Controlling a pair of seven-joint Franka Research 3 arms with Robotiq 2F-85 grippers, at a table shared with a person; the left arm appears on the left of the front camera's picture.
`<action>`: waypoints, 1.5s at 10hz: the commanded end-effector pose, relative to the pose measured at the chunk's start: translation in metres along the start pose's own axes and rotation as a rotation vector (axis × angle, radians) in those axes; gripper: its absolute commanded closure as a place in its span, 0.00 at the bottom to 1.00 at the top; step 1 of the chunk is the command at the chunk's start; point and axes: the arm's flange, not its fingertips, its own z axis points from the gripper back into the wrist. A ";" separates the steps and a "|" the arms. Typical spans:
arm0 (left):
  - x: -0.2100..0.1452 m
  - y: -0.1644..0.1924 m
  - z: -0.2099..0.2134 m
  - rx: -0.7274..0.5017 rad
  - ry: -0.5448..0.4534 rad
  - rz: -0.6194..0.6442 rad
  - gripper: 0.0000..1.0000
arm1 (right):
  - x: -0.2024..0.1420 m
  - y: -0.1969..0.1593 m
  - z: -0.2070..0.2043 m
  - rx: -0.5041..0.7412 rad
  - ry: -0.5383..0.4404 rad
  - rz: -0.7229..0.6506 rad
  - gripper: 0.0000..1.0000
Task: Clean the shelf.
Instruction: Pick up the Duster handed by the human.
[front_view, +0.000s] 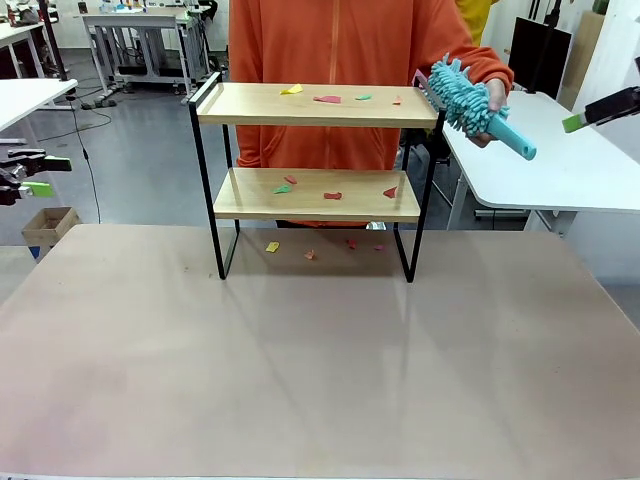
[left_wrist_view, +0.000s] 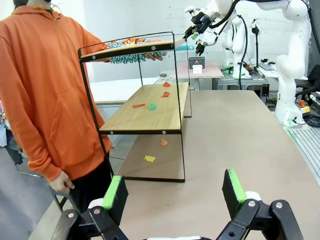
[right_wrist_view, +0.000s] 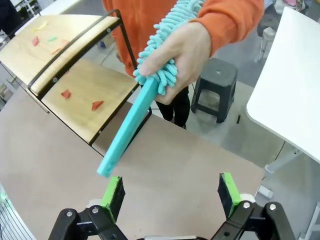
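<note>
The shelf (front_view: 315, 103) stands at the far middle of the brown table (front_view: 320, 360), with coloured paper scraps (front_view: 332, 195) on both boards and on the table beneath. Behind it a person in an orange hoodie holds a teal fluffy duster (front_view: 465, 95) by its head at the shelf's right end. In the right wrist view the duster's handle (right_wrist_view: 130, 125) slants down toward my open right gripper (right_wrist_view: 171, 192), a short way above its fingers. My left gripper (left_wrist_view: 175, 190) is open and empty, facing the shelf (left_wrist_view: 145, 107) end-on from a distance. Both grippers sit at the picture edges: left gripper (front_view: 42, 176), right gripper (front_view: 578, 120).
White tables stand at the right (front_view: 540, 160) and left (front_view: 25, 95). A cardboard box (front_view: 50, 225) is on the floor at left, and a black stool (right_wrist_view: 217, 82) stands behind the shelf's right end. The table's near half is bare.
</note>
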 end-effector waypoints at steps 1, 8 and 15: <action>0.003 -0.001 0.000 -0.005 -0.006 -0.004 0.00 | 0.000 0.000 -0.002 -0.029 0.011 0.001 0.00; 0.003 -0.001 0.000 -0.005 -0.006 -0.004 0.00 | 0.060 0.084 -0.042 -0.091 0.165 -0.043 0.00; 0.003 -0.001 0.000 -0.005 -0.006 -0.004 0.00 | 0.062 0.085 -0.069 -0.207 0.217 -0.106 0.00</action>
